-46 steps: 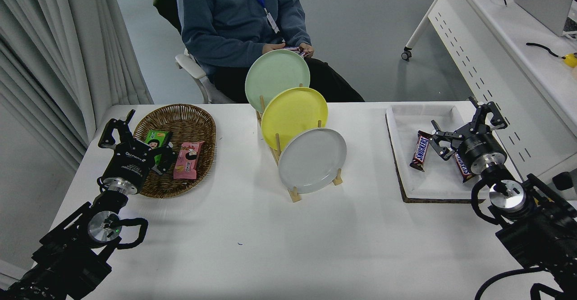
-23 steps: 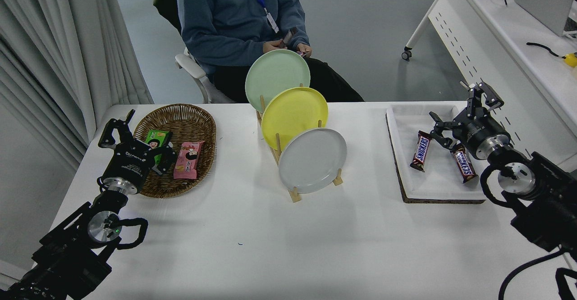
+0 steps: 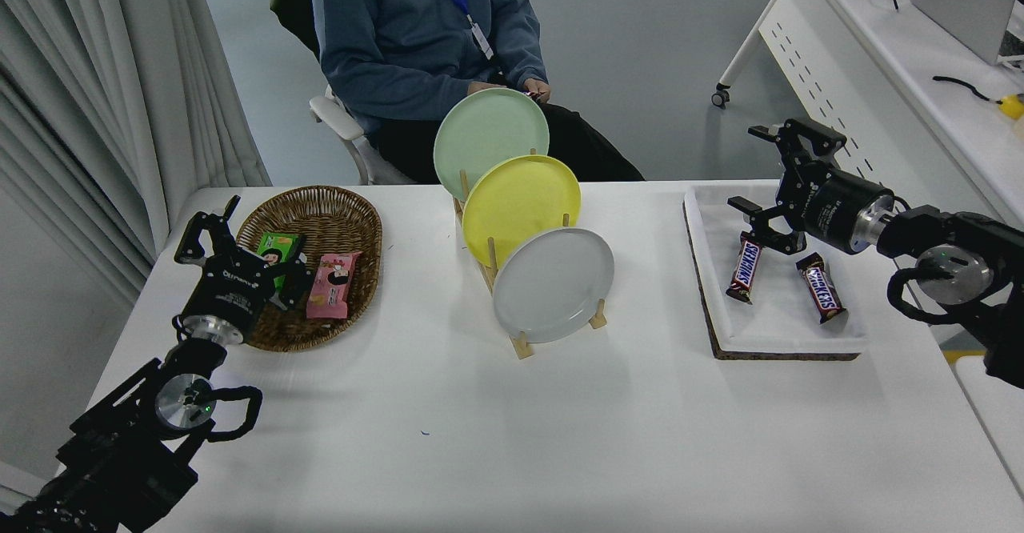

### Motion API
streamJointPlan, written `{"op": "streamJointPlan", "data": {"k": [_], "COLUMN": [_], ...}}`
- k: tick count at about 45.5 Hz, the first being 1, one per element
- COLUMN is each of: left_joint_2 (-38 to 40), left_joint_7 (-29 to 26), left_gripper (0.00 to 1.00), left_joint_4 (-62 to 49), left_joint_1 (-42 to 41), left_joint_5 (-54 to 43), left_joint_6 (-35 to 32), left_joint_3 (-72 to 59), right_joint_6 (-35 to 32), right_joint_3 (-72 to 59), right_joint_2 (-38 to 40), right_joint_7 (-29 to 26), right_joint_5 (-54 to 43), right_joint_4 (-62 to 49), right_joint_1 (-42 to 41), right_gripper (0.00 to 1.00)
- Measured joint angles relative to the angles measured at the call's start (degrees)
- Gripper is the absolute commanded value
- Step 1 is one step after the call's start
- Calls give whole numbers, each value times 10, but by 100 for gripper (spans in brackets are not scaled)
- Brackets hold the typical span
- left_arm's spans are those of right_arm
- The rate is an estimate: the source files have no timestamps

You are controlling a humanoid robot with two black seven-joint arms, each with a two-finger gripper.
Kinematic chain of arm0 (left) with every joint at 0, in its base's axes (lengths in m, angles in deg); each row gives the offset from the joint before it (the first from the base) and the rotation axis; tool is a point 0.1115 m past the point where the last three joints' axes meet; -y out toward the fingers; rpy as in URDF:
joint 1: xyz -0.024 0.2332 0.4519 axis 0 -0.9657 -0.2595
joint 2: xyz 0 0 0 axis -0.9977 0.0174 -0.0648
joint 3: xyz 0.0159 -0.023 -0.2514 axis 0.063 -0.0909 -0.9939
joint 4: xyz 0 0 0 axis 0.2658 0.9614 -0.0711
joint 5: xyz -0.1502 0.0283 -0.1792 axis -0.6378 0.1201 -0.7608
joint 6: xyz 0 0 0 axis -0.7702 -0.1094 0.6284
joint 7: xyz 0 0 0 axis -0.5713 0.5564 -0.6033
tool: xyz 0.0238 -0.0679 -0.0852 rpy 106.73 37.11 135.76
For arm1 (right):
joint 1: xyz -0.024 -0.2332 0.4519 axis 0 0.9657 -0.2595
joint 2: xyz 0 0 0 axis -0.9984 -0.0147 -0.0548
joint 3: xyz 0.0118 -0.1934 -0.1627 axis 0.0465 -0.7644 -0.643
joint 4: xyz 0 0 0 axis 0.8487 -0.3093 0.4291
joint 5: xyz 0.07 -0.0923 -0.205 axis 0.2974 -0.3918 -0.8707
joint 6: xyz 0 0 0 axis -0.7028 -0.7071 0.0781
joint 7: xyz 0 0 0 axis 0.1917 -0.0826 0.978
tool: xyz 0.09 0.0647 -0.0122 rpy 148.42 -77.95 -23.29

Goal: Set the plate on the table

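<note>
Grey plate (image 3: 553, 284) upright in front slot of wooden rack (image 3: 520, 345) on bench (image 3: 512, 437); yellow plate (image 3: 521, 208) and green plate (image 3: 490, 133) behind. Right of rack: tray (image 3: 780, 333) with two Snickers bars (image 3: 742, 267); right claw (image 3: 766, 181) above, spread wide, empty. Left of rack: basket (image 3: 320, 213); left claw (image 3: 216, 225) parked, fingers apart.

From my station I saw the white counter (image 3: 496, 437) carrying three things directly: a wicker basket (image 3: 320, 205) at the far left, a wooden plate rack (image 3: 522, 346) near the middle, and a white tray with a cork edge (image 3: 780, 333) at the far right, all well apart.
</note>
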Motion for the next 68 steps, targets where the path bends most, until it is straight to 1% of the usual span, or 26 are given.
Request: {"op": "streamJointPlan", "data": {"k": [5, 9, 15, 22, 28, 35, 46, 56, 68], "left_joint_2": [0, 0, 0, 0, 0, 0, 0, 0, 0], "left_joint_7": [0, 0, 0, 0, 0, 0, 0, 0, 0], "left_gripper": [100, 100, 100, 100, 100, 100, 100, 100, 100], "left_joint_4": [0, 0, 0, 0, 0, 0, 0, 0, 0], "left_joint_1": [0, 0, 0, 0, 0, 0, 0, 0, 0], "left_joint_5": [0, 0, 0, 0, 0, 0, 0, 0, 0], "left_joint_6": [0, 0, 0, 0, 0, 0, 0, 0, 0], "left_joint_3": [0, 0, 0, 0, 0, 0, 0, 0, 0], "right_joint_6": [3, 24, 79, 158, 232, 282, 319, 344, 368], "right_joint_3": [-55, -86, -113, -121, -101, -69, -52, -69, -79], "right_joint_2": [12, 18, 21, 4, -21, -59, -125, -179, -220], "right_joint_7": [-1, -3, -15, -45, -81, -109, -127, -136, -186], "right_joint_5": [45, 81, 122, 165, 185, 191, 176, 171, 171], "right_joint_4": [34, 62, 116, 167, 188, 196, 179, 141, 112], "right_joint_1": [-29, -47, -70, -89, -97, -100, -115, -128, -136], "right_gripper": [100, 100, 100, 100, 100, 100, 100, 100, 100]}}
